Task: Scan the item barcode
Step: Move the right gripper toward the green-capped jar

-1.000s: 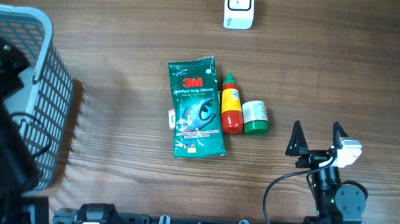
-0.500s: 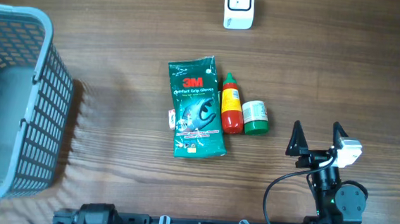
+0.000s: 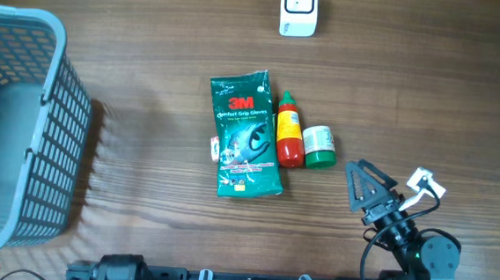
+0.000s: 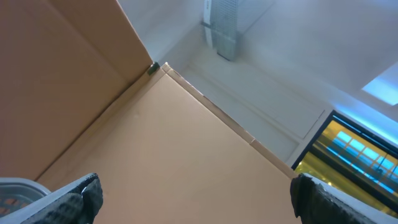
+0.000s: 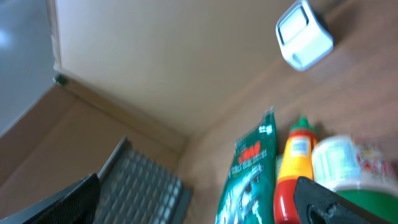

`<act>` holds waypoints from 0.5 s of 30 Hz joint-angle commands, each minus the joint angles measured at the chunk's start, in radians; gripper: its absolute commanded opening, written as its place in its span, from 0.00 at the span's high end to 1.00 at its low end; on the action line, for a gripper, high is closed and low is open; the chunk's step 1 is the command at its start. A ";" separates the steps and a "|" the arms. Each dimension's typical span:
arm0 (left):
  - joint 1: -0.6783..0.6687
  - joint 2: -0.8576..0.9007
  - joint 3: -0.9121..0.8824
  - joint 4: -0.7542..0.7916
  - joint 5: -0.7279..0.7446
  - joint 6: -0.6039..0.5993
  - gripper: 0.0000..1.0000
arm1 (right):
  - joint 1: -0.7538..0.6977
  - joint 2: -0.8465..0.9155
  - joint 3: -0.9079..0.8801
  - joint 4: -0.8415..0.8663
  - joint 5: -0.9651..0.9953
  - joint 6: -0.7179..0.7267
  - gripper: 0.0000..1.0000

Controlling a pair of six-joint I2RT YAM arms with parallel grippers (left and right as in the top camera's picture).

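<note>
Landmark: red sauce bottle (image 3: 289, 130), flat on the wood table (image 3: 168, 46), green cap pointing to the far edge. Pressed against its left side: green 3M glove pack (image 3: 245, 133), also flat, print side up, longer than the bottle at both ends. Against its right side, level with the lower half: small jar (image 3: 319, 147) with white label and green lid. No barcode readable on any of the three from these views. White scanner (image 3: 298, 8) well beyond the bottle's cap end, at the far table edge, almost in line with the bottle. Grey mesh basket (image 3: 22, 124) well off to the bottle's left. Right gripper (image 3: 394, 181) near, right of the bottle and closer to the robot, just past the jar; jaws spread wide, nothing between them, not touching any item; wrist view aimed at bottle, pack and jar. Left gripper (image 4: 199, 202) also spread full wide and empty, wrist view tilted up at wall and ceiling; position relative to the bottle cannot be told.
</note>
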 commanded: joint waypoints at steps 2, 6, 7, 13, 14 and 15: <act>0.006 0.002 -0.005 0.002 0.060 -0.030 0.00 | 0.001 0.059 0.114 -0.182 0.004 -0.102 0.01; 0.006 0.001 -0.005 0.001 0.134 -0.030 0.00 | 0.001 0.227 0.298 -0.380 0.126 -0.229 0.01; 0.006 0.001 -0.005 0.001 0.169 -0.030 0.00 | 0.001 0.286 0.356 -0.409 0.153 -0.238 0.01; 0.006 0.000 -0.006 -0.002 0.243 -0.026 0.00 | 0.002 0.733 0.769 -0.773 0.270 -0.285 0.01; 0.006 0.000 -0.006 -0.002 0.243 -0.026 0.00 | 0.002 0.796 0.824 -0.833 0.285 -0.283 0.00; 0.006 0.000 -0.005 -0.002 0.244 -0.026 0.00 | 0.002 0.862 0.882 -0.895 0.288 -0.274 0.01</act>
